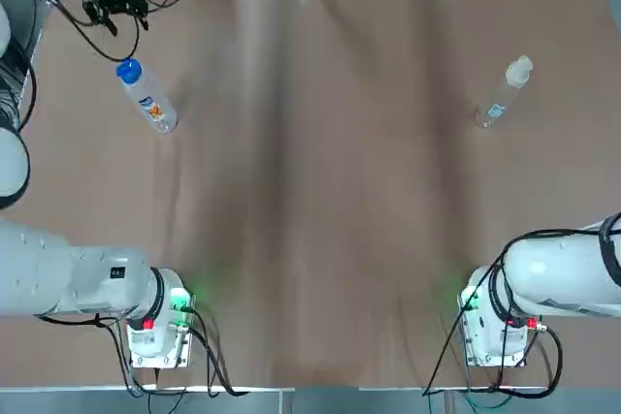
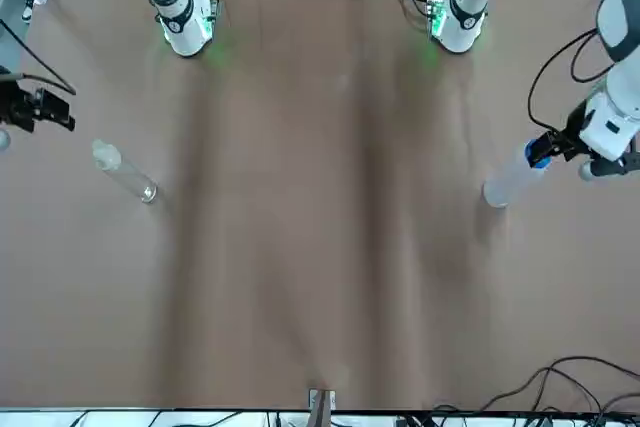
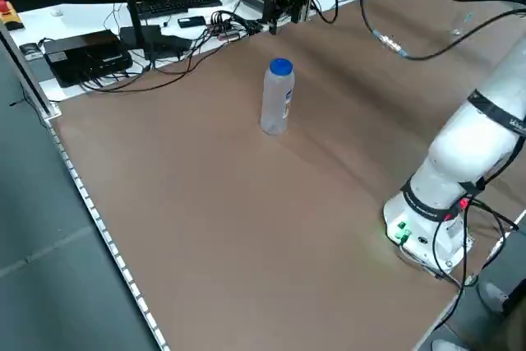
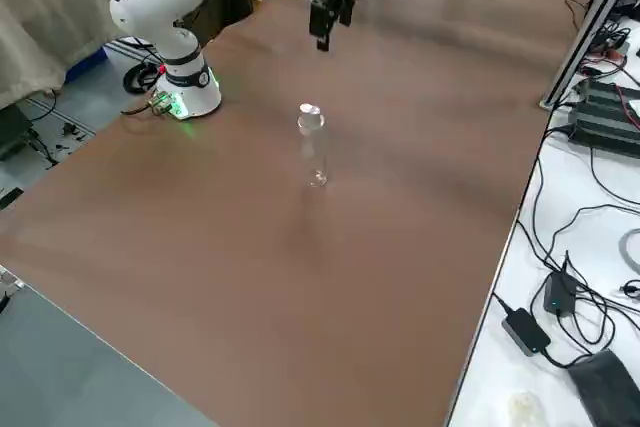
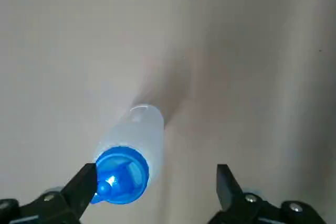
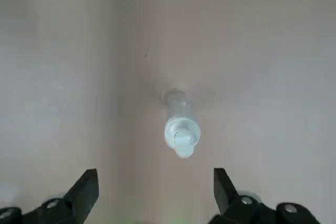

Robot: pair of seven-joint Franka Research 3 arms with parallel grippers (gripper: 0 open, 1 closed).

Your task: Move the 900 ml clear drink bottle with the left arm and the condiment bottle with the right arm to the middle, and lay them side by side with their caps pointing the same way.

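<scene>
1. Top view: a tall clear plastic drink bottle with a blue cap (image 1: 147, 99) is far to the left of the middle of the brown-covered table (image 1: 310, 201), toward the far edge. A small clear condiment bottle with a whitish cap (image 1: 503, 94) is far to the right of that middle, at about the same depth. Neither bottle is at the middle yet.
2. Side views: each bottle stands upright, long axis vertical, cap up.
3. Left gripper (image 5: 155, 176) hovers over the drink bottle, fingers apart and empty. In the left wrist view the blue cap sits off-centre, just beside one finger rather than between the two.
4. Right gripper (image 6: 155, 176) hovers above the condiment bottle, apparently on its side away from the table's middle, fingers apart and empty. In the right wrist view the cap sits off-centre, nearer the right-hand finger, and lies ahead of the tips.
5. Judgement: each arm is the nearer one to its own bottle. The left needs a sideways correction before it descends; the right needs a small one too, then to advance and lower. Both bottles must then be tipped flat at the middle.
</scene>
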